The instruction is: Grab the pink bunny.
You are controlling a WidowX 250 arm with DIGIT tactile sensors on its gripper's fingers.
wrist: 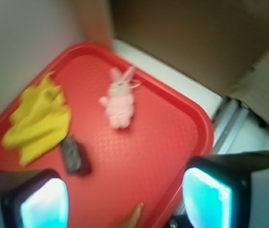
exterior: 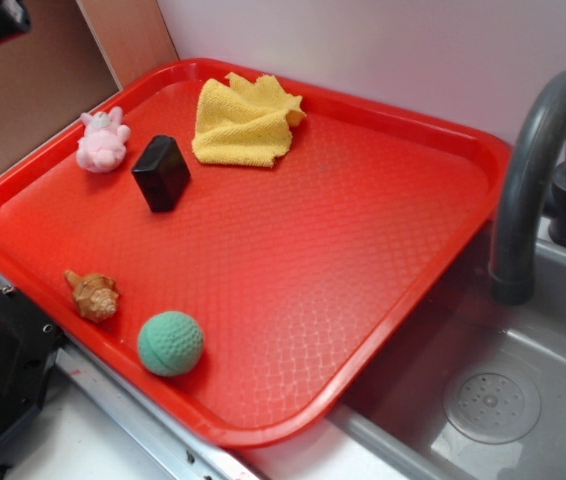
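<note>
- While my gripper (wrist: 125,199) hangs open and empty, well above the red plastic tray (exterior: 383,330), nothing is grasped yet.
- Risk: the wrist view is blurred, so I could misjudge my line down and close on bare tray.
- Risk: the small black rectangular block (exterior: 161,172) sits just beside my target on its right; a wide approach could knock it.
- Risk: the tray's raised rim runs close on the far left side and could catch a finger.
- The small pale pink soft bunny toy (exterior: 102,141) lies in the tray's far left corner, ears toward the rim, roundish, plush, stubby-limbed.
</note>
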